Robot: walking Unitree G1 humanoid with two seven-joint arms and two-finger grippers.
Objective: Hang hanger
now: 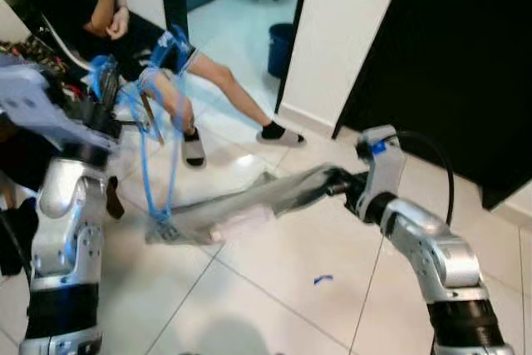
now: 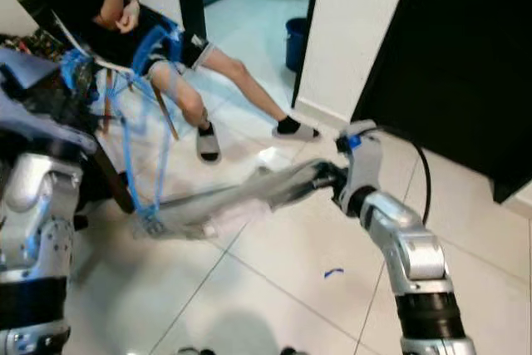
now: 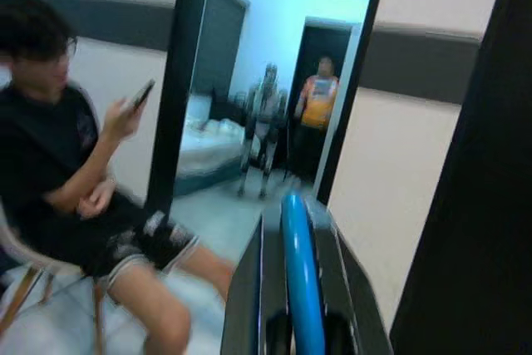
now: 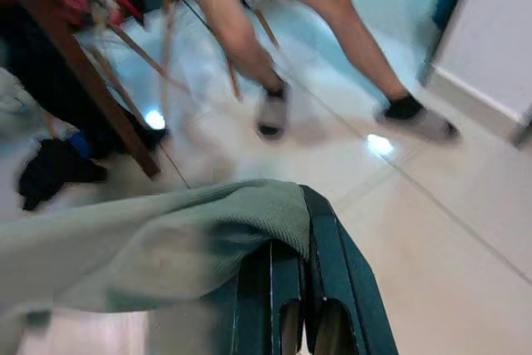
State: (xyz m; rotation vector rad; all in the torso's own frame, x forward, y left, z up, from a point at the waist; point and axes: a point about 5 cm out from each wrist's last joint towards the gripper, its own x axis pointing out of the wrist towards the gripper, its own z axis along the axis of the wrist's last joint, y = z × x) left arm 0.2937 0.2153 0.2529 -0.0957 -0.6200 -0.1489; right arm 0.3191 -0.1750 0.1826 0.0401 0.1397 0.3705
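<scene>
Two end effectors are engaged: the left end effector (image 3: pixel 287 330) is pinched on the blue hanger (image 1: pixel 158 155), raised above the floor; the right end effector (image 4: pixel 303 322) is clamped on a grey-green garment (image 1: pixel 249 205). Carrying is judged underway; a rail must be found next.

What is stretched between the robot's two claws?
A pale grey-green garment spans them, from the right end effector to a blue hanger held by the left end effector, seen in both eye views.
</scene>
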